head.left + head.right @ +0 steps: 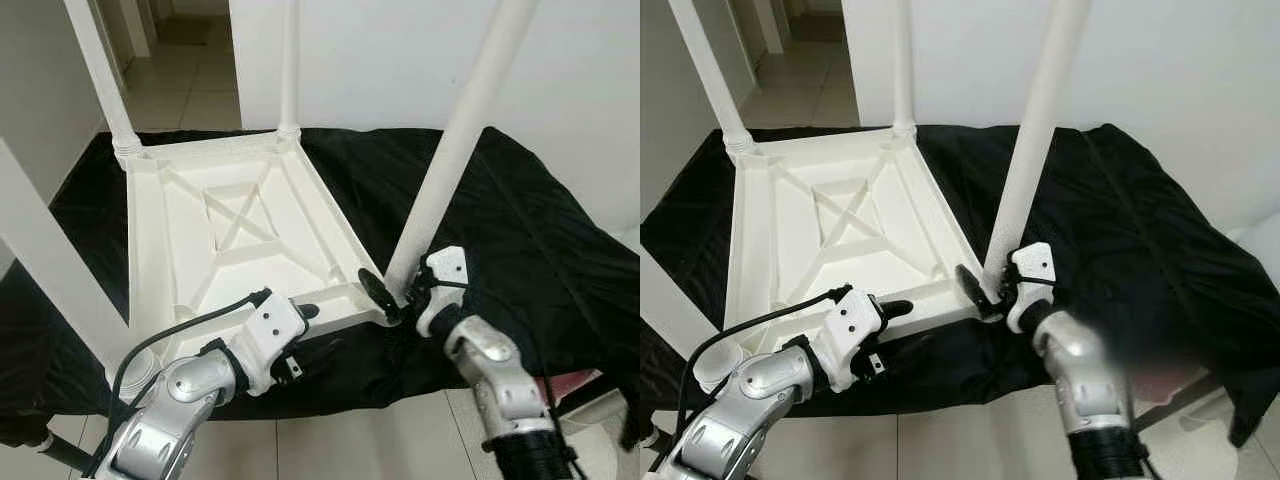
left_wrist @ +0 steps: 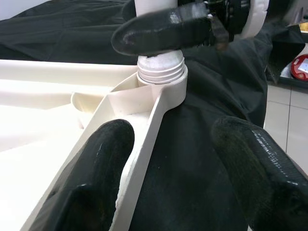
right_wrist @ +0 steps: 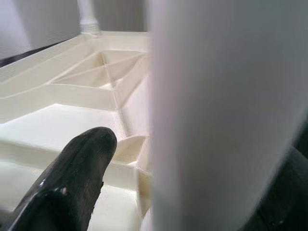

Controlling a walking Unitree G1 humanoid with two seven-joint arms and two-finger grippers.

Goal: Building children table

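The white plastic children's table (image 1: 240, 235) lies upside down on the black cloth (image 1: 520, 230). The right claw (image 1: 400, 295) stands open around the table leg (image 1: 450, 160) just above its corner socket. The left claw (image 2: 163, 168), fingers parted, straddles the near rim beside that socket. Light, stiff, smooth plastic probably; grip low.

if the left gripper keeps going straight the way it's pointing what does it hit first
Most likely the corner socket of the upturned tabletop, where the right gripper stands open around the table leg. The left gripper straddles the rim leading there.
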